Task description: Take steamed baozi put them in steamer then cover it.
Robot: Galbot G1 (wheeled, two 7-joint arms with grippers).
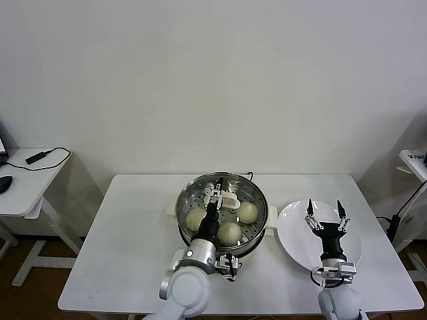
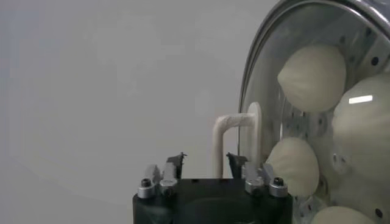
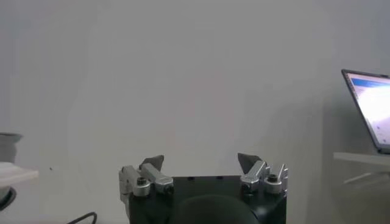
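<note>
Steamed baozi [image 1: 229, 232]: pale round buns on the perforated tray inside the steamer [image 1: 257, 237] — three show in the head view, four through the glass in the left wrist view.
Lid [image 1: 248, 195]: clear glass, sitting on the steamer, white handle [image 1: 227, 198] on top.
Left gripper [image 1: 217, 194]: over the lid, jaws spread to either side of the handle — not clamping it.
Right gripper [image 1: 325, 212]: hovering above the white plate [image 1: 290, 233] beside the steamer, jaws spread wide, holding nothing.
Table [image 1: 133, 233]: white, carrying steamer and plate.
</note>
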